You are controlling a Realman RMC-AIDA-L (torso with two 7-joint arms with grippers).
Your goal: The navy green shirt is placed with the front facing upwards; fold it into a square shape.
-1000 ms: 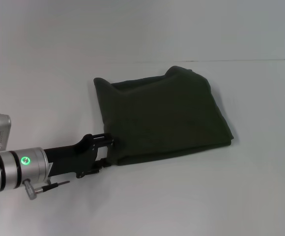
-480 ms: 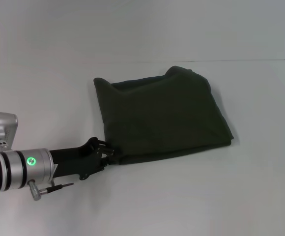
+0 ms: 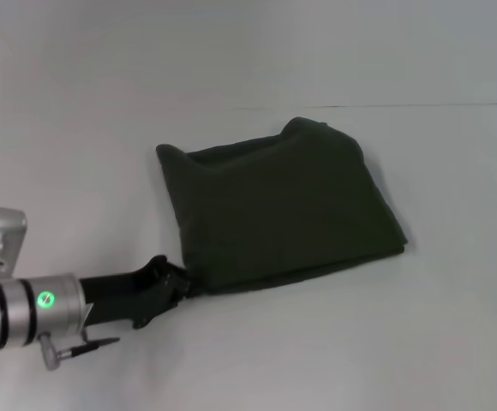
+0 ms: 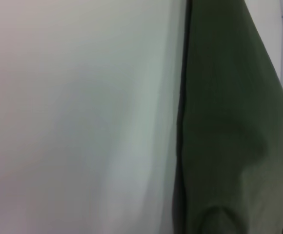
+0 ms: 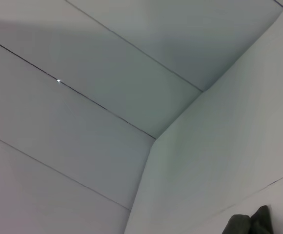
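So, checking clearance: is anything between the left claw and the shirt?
Nothing: in the head view the left claw meets the near-left corner of the navy green shirt.

We see the left arm (image 3: 26, 308) as a silver cylindrical wrist ringed by black bands, bearing a glowing green circular indicator (image 3: 46, 300). A small metal screw fitting (image 3: 64, 349) projects beneath it. The left gripper (image 3: 178, 281) and its mount are matte black.

a bare lab or test booth, it seems. a plain white table (image 3: 334, 342) meets plain white walls (image 3: 231, 51), and the right wrist view shows white seamed panels (image 5: 83, 73) overhead
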